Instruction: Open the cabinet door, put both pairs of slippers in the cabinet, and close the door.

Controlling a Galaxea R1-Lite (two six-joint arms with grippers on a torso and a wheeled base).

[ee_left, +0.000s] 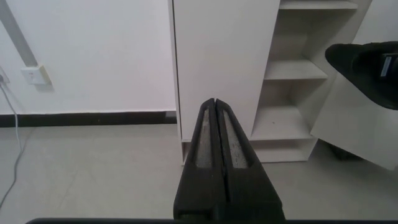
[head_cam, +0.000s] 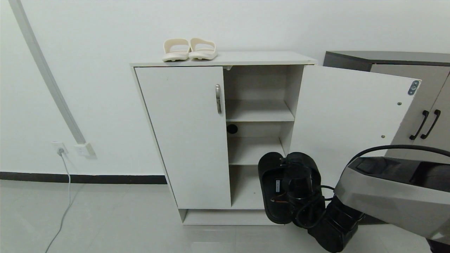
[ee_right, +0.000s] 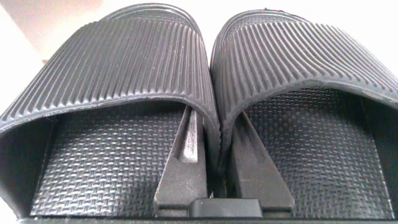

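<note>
right-hand door [head_cam: 351, 116] of the white two-door cabinet [head_cam: 267, 58] is swung wide open, so step one looks done. the left-hand door [head_cam: 182, 137] sits shut. the right gripper [ee_right: 214, 165] has the pair of black ribbed rubber slippers [head_cam: 281, 189] clamped, its fingers [ee_right: 186, 162] squeezing the two neighbouring strap walls together. the pair is stood on end just in front of the open compartment, low down by the bare white shelves [head_cam: 253, 151], not inside yet. so the first pair is in hand and close, but not placed. up on the cabinet top sits the second pair, cream open-toe moulded slippers [head_cam: 190, 50], side by side and untouched. the left gripper [ee_left: 214, 143] hangs back from the cabinet, fingers pressed flat together with nothing between them. left to do, i'd say: shelve the black pair, fetch and shelve the cream pair, then close the door.
</note>
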